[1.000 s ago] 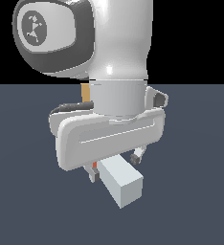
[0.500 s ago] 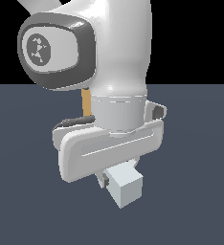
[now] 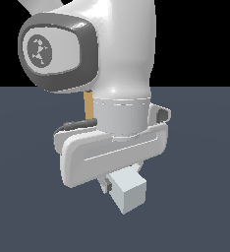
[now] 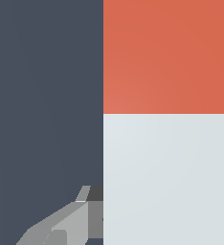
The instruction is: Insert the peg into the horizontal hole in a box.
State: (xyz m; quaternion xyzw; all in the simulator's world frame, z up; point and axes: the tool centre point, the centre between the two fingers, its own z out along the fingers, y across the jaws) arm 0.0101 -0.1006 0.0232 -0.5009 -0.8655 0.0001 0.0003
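While the arm's white body fills most of the exterior view, the tool (image 3: 118,183) sits low under the wide hand housing, just above the dark tabletop (image 3: 200,206). The peg (image 3: 129,191) is right at the tool: its light grey end sticks out below the housing, toward the camera and the exterior view's right. A dark finger (image 3: 107,185) shows against the peg's side on the exterior view's left; the other finger is hidden behind the peg.

In the wrist view the peg (image 4: 166,143) takes up a large part of the picture, grey-white section nearest the tool, red section beyond it. A grey finger (image 4: 68,225) butts up against the peg's grey part on one side, and a sliver of grey shows at its opposite edge. So the tool is clamped on the peg, gripping it on the grey portion.

The box (image 3: 89,105) shows only as a thin tan strip behind the arm, above and beyond the tool. Its hole cannot be seen.
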